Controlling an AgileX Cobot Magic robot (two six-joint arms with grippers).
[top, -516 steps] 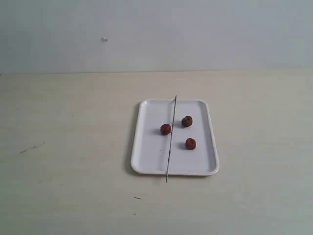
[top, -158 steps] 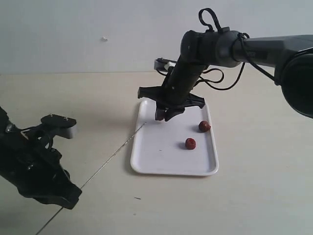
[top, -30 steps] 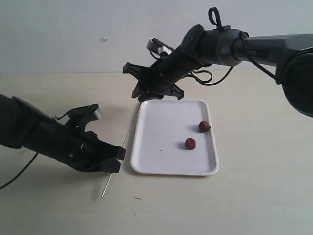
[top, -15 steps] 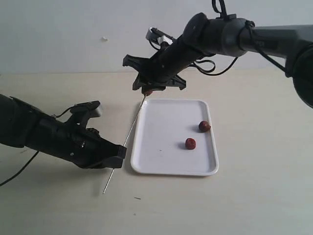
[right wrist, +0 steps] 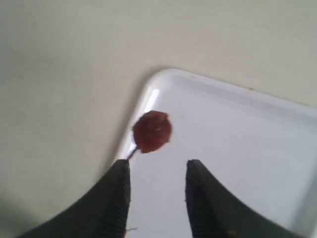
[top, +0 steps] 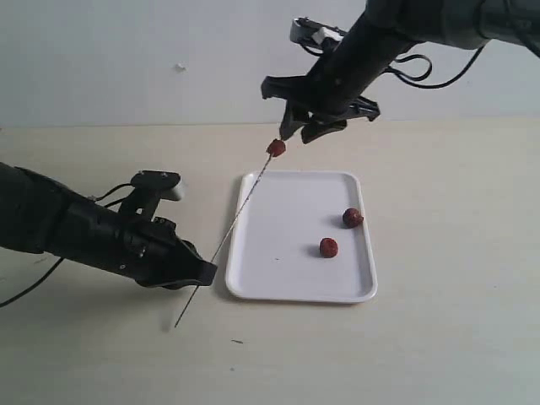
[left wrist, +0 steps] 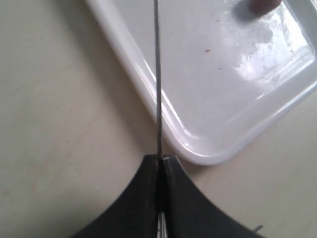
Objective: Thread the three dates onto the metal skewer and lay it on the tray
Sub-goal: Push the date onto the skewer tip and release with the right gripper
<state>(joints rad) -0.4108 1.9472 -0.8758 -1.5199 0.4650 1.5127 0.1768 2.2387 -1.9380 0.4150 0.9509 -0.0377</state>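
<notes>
Flat white rectangular tray [top: 278, 283] awaits the loaded skewer. Left gripper [top: 198, 270] clamps the thin grey metal skewer [top: 232, 228], angled upward for threading. Right gripper [top: 297, 133] hovers, jaws apart. One wrinkled red-brown date [top: 276, 148] sits impaled near the tip; two loose dates [top: 353, 218], [top: 328, 247] rest on the tray.

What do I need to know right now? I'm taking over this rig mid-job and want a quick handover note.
Left gripper: shut on the metal skewer near its lower end, holding it tilted upward.
Right gripper: open, close to the skewer's upper tip, holding nothing.
Done: the first date is threaded near the upper tip.
Left: the second date and third date lie loose on the tray. Thread both, then lay the skewer on the tray.
</notes>
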